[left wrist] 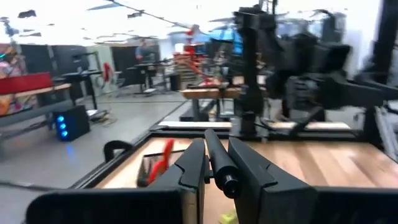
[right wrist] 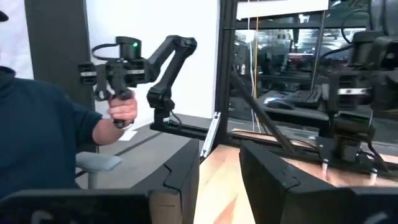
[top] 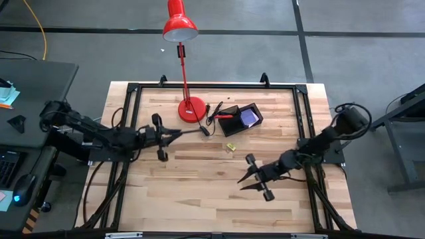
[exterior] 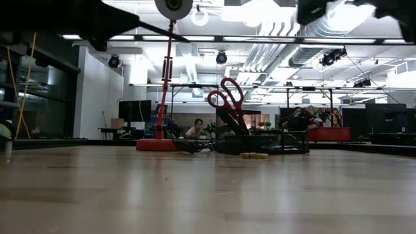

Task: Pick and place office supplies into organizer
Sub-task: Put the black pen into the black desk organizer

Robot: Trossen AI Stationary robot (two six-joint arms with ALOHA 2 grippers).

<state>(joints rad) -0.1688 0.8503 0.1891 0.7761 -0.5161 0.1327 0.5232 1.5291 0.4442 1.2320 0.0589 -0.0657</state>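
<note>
Black pen [left wrist: 217,163] sits clamped in my left gripper [top: 178,135], held above the table short of the organizer [top: 240,119]. I'd carry it level, likely to the scissors' compartment; right gripper [top: 247,180] waits parted, holding nothing

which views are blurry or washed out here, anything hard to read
Left wrist view: motion-smeared, right arm a dark blur, bright glare up top; the pen between the fingers stays sharp. Low view: near table soft, ceiling lights glaring, scissors backlit. High view: evenly lit, organizer small.
</note>
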